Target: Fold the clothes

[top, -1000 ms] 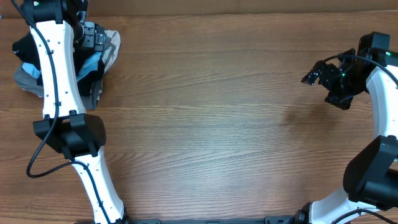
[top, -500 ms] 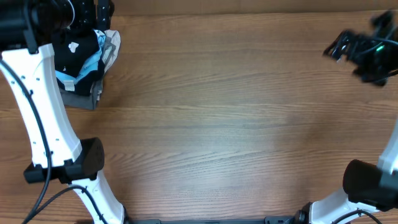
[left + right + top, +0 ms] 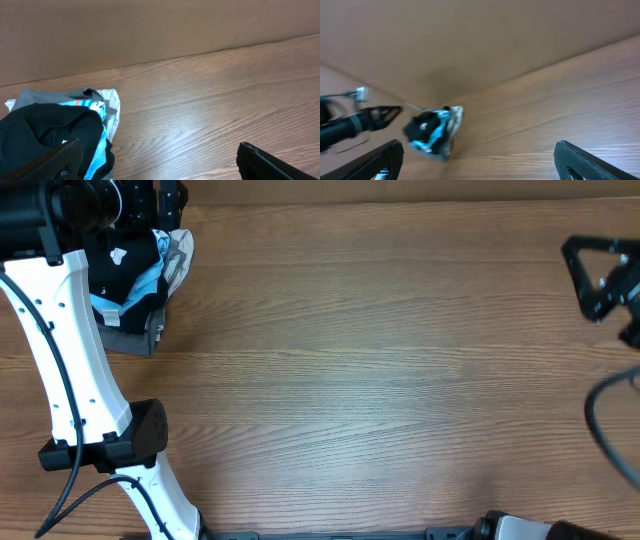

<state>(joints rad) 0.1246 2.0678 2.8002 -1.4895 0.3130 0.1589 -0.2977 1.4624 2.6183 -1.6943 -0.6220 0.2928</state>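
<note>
Left gripper (image 3: 159, 150) hangs with its fingers spread wide apart, holding nothing, over the far left corner of the table (image 3: 380, 380). In its wrist view the black garment (image 3: 45, 130) lies at the lower left, bunched into a mound right by the left finger (image 3: 65, 157). Finger and cloth do not touch. Overhead, a small white mark shows on the black cloth, which sits on top of a pile (image 3: 135, 330) directly under and just in front of this gripper.

A light blue garment (image 3: 102, 135) peeks out along the black one's right edge. A grey garment (image 3: 50, 94) lies beneath it toward the wall, and a pale white garment (image 3: 112, 100) forms the pile's edge nearest the gripper's centre line. Behind the pile, the table's far edge meets a brown back wall (image 3: 150, 30), close to the cloth. To the right of the gripper the wood runs broad toward the other side.

Right gripper (image 3: 477, 150) is open as well, fingers wide and gripping nothing, at the table's right edge in the overhead view. From it the pile appears far ahead and blurred, with a broad stretch of tabletop between.
</note>
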